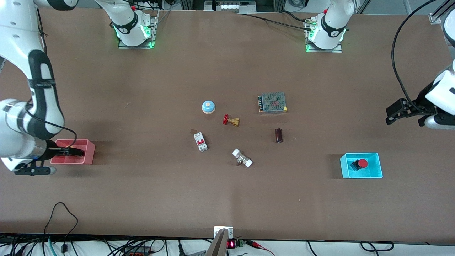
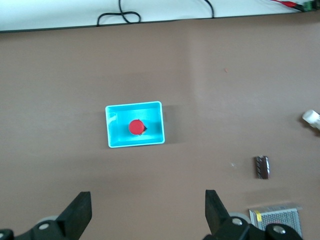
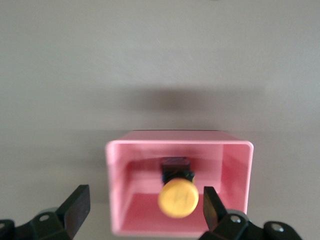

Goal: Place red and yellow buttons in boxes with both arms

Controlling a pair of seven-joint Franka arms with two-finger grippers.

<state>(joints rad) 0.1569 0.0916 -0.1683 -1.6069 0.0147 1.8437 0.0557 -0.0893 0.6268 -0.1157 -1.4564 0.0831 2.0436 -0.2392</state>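
Note:
The red button (image 1: 360,164) sits inside the cyan box (image 1: 343,167) toward the left arm's end of the table; both also show in the left wrist view, the button (image 2: 136,127) in the box (image 2: 150,112). My left gripper (image 1: 394,113) (image 2: 147,210) is open and empty, up in the air over bare table, apart from the cyan box. The pink box (image 1: 89,153) (image 3: 235,170) stands toward the right arm's end. My right gripper (image 1: 71,151) (image 3: 144,205) is open over it. The yellow button (image 3: 178,197) lies inside the pink box, between the fingers, free of them. The front view hides it.
In the middle of the table stand a blue-domed bell (image 1: 208,106), a red-handled brass valve (image 1: 230,120), a white circuit breaker (image 1: 201,141), a white fitting (image 1: 242,158), a dark cylinder (image 1: 279,135) and a mesh-covered power supply (image 1: 272,102).

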